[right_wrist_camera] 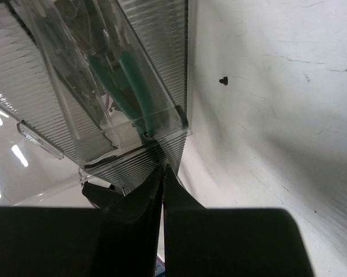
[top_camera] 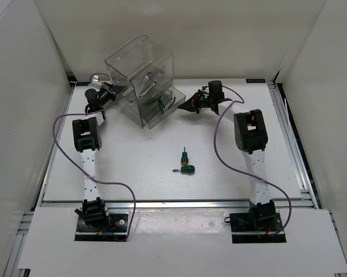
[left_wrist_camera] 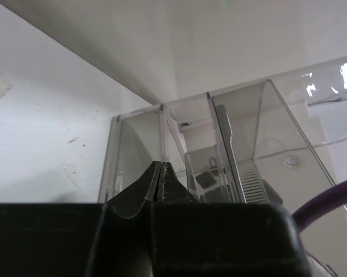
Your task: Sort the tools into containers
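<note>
White walls box in a white table (top_camera: pixel 133 167). Both hands are shut and empty. The left hand (top_camera: pixel 107 92) is beside the organiser's (top_camera: pixel 142 69) left wall. The right hand (top_camera: pixel 188 105) is at the front of a protruding drawer (right_wrist_camera: pixel 162 124) holding pliers (right_wrist_camera: pixel 124 81). Two screwdrivers (top_camera: pixel 188 168) lie mid-table, straight toward the bases from the right hand, the nearer one. One lies near-to-far, the other crosswise.

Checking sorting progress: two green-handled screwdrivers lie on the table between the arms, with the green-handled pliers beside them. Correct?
Not quite. The screwdrivers do lie on the table between the arms, but the pliers are not beside them: the right wrist view shows their green handles inside a clear drawer of the organiser.
</note>
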You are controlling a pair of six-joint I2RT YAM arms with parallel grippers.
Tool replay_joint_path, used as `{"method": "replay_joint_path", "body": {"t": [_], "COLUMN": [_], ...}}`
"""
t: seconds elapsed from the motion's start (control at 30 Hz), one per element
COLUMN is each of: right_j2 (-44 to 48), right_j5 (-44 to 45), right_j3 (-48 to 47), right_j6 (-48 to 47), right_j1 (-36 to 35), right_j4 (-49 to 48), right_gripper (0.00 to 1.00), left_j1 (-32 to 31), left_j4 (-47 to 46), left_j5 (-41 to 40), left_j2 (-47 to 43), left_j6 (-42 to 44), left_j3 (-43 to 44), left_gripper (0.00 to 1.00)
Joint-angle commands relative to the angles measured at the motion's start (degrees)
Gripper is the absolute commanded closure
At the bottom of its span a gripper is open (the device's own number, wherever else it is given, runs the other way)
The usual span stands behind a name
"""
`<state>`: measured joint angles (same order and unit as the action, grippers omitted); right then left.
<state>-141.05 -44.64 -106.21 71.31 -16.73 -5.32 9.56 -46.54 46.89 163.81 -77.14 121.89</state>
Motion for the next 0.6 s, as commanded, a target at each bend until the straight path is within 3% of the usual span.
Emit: {"method": "replay_joint_path", "body": {"t": [0.0, 0.57], "right_j2": [-1.2, -4.1], "right_j5": [-0.6, -3.5], "right_j3": [-4.0, -8.1], "right_j6": [1.3, 5.7], "right_j1": [-1.2, -3.5], "right_j4": [-0.8, -7.1], "right_gripper": [0.97, 0.96], "left_j1": [-2.0, -7.8], "left_j4": [-3.6, -10.4], "left_j5": [2.9, 10.1], "left_j2": [-2.4, -13.3], "left_j6": [-2.0, -3.8], "left_j3": [1.3, -17.6], "left_gripper": [0.88, 0.89]}}
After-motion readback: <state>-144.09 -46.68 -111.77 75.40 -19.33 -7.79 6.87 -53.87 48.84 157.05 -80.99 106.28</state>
